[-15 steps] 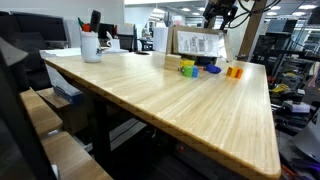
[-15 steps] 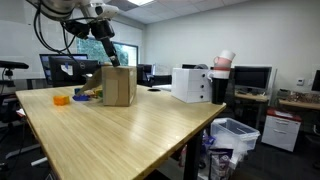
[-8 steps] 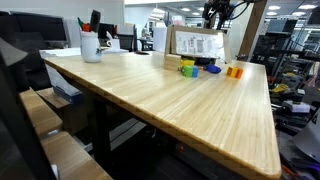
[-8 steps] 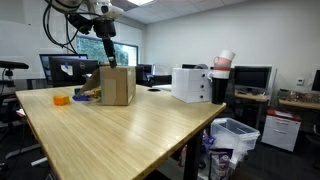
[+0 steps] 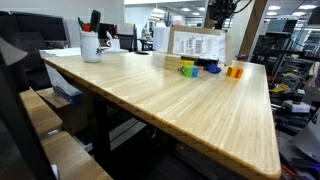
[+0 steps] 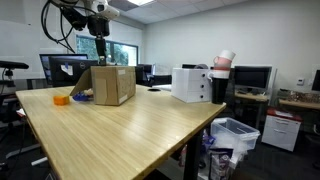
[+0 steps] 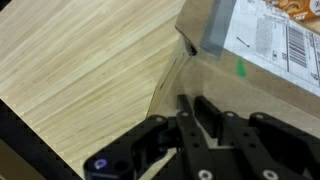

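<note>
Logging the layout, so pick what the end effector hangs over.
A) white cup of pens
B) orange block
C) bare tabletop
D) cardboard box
D: in both exterior views the end effector hangs right above the cardboard box, and the wrist view shows the box's labelled top close by.

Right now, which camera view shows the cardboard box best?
An exterior view: the cardboard box shows whole and close. In an exterior view the box stands far off, label side facing. The wrist view catches only a labelled, taped corner.

Bench: pale wood, streaked grain. Box: brown cardboard; label white, black print. Block: orange. Gripper: black.
</note>
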Motion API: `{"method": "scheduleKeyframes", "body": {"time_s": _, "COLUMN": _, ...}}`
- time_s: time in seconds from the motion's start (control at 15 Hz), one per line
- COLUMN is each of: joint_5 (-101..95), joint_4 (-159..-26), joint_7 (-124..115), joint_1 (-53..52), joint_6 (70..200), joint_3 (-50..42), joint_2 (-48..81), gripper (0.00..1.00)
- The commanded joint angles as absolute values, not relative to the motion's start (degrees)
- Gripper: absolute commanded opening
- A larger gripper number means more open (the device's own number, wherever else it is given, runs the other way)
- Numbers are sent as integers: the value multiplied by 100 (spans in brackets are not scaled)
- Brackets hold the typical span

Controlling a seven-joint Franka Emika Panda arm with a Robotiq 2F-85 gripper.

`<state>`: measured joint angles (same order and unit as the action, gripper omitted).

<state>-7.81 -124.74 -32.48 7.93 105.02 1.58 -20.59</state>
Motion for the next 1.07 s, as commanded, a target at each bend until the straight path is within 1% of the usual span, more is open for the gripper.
{"method": "scheduleKeyframes", "body": {"time_s": 0.0, "joint_5": -600, "joint_4": -12417, "joint_7": -3240, "joint_1": 663, "joint_6": 10170, "joint_3": 229, "joint_2": -1901, "gripper": 2}}
{"method": "scheduleKeyframes", "body": {"time_s": 0.13, "joint_5": -592, "joint_4": -12412, "joint_7": -3255, "joint_1": 597, "joint_6": 10078, "joint_3": 281, "joint_2": -1879, "gripper": 1}}
{"method": "scheduleKeyframes", "body": {"time_s": 0.27, "joint_5": -579, "joint_4": -12402, "joint_7": -3250, "joint_1": 532, "joint_6": 9988, "joint_3": 324, "joint_2": -1854, "gripper": 3}}
{"method": "scheduleKeyframes", "body": {"time_s": 0.4, "joint_5": -518, "joint_4": -12407, "joint_7": -3252, "joint_1": 466, "joint_6": 9953, "joint_3": 353, "joint_2": -1827, "gripper": 3}}
{"method": "scheduleKeyframes", "body": {"time_s": 1.0, "joint_5": -397, "joint_4": -12386, "joint_7": -3252, "joint_1": 268, "joint_6": 9668, "joint_3": 486, "joint_2": -1742, "gripper": 3}}
